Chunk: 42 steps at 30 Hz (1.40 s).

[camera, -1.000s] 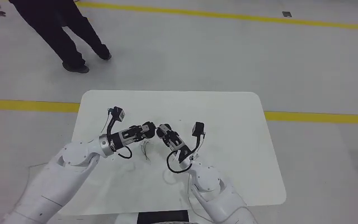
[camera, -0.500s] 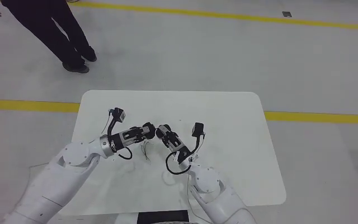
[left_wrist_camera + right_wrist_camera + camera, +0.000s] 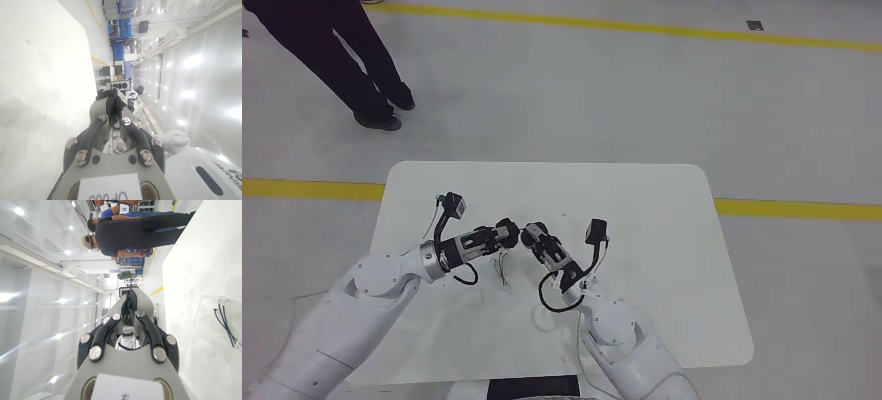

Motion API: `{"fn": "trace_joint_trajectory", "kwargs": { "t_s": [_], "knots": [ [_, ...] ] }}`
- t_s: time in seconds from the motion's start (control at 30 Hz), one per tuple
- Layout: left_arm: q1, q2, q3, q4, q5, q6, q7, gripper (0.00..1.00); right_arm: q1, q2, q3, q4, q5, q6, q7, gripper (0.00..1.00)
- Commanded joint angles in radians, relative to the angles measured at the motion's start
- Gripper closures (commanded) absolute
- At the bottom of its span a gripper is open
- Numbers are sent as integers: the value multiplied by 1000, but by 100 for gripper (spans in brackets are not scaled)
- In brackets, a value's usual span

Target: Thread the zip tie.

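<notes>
Top view, left to right: your left gripper (image 3: 510, 232) hangs over the middle of the white table (image 3: 662, 200), tip to tip with your right gripper (image 3: 527, 235), the two nearly touching. On the table just beside them, on the side nearer the robot, black zip ties (image 3: 504, 270) lie in a loose bundle. Left wrist view: your left fingers (image 3: 95, 107) are drawn tight together, black padding bunched at the tips. A thin dark strand runs down between them, and you cannot tell whether it is a tie. Right wrist view: your right fingers (image 3: 143, 298) are pressed together too, ribbed black pads face to face. Whether they pinch anything, you cannot tell. Off to one side of that gripper, the zip ties rest crossed in a clear tray (image 3: 205, 311) on the tabletop, apart from both grippers.
</notes>
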Motion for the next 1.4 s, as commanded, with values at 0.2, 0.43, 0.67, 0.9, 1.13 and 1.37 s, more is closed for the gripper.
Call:
{"fn": "trace_joint_trajectory", "kwargs": {
  "t_s": [0.2, 0.43, 0.67, 0.9, 1.13, 1.37],
  "knots": [
    [7, 22, -80, 10, -52, -15, -162, 100, 27, 23, 111, 38, 226, -16, 342, 0],
    [-18, 37, -106, 34, -58, 28, -317, 100, 58, 35, 144, 72, 301, 28, 531, 0],
    [-18, 36, -99, 28, -53, 33, -309, 100, 60, 35, 138, 83, 305, 41, 536, 0],
    [-36, 46, -105, 91, -108, 34, -479, 100, 128, 40, 129, 174, 391, 14, 767, 0],
    [-45, 54, -111, 153, -120, -14, -576, 100, 206, 39, 80, 244, 295, -11, 847, 0],
    [-43, 53, -107, 147, -118, -9, -555, 100, 199, 39, 76, 243, 285, -7, 823, 0]
  ]
}}
